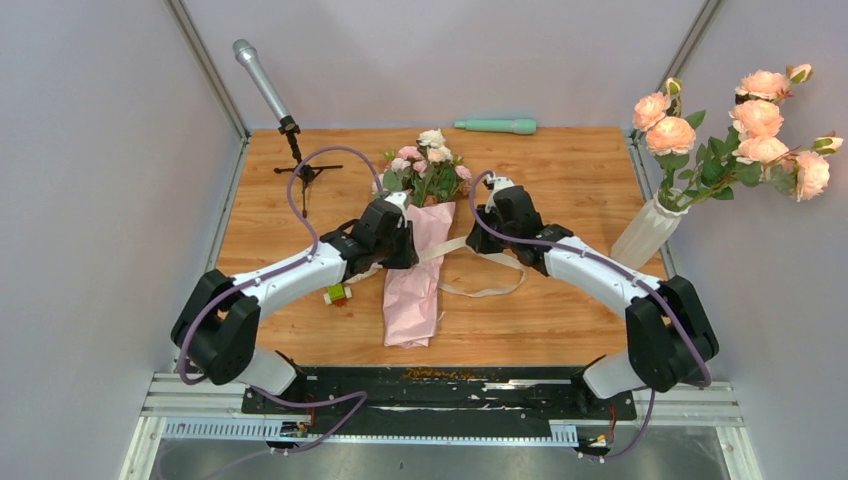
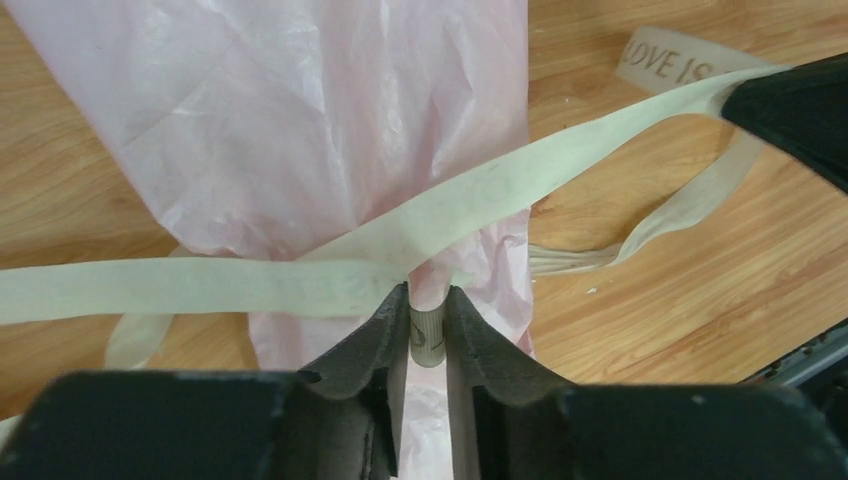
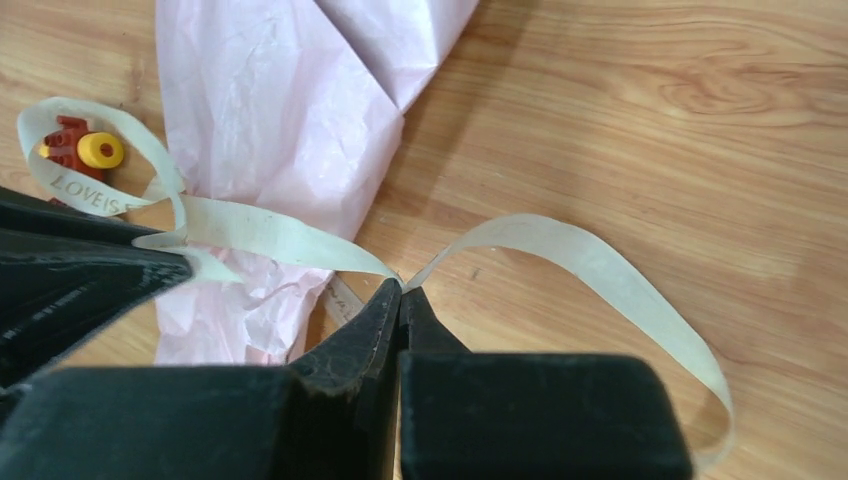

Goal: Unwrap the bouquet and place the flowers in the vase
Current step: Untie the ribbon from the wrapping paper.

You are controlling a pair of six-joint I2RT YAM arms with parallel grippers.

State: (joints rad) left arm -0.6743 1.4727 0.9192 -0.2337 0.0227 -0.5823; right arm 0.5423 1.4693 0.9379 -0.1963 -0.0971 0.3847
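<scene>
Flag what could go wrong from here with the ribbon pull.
1. The right gripper pinches the ribbon while the left gripper is closing at the tie; a hard pull could drag the bouquet or tear its paper.
2. The vase stands at the table's right edge, already holding peach roses; it may tip, with little room for more stems.

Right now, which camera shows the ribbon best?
Right wrist: the right gripper is shut on the cream ribbon at its tips. Left wrist shows it stretched across the pink paper; top external shows only thin loops.
</scene>
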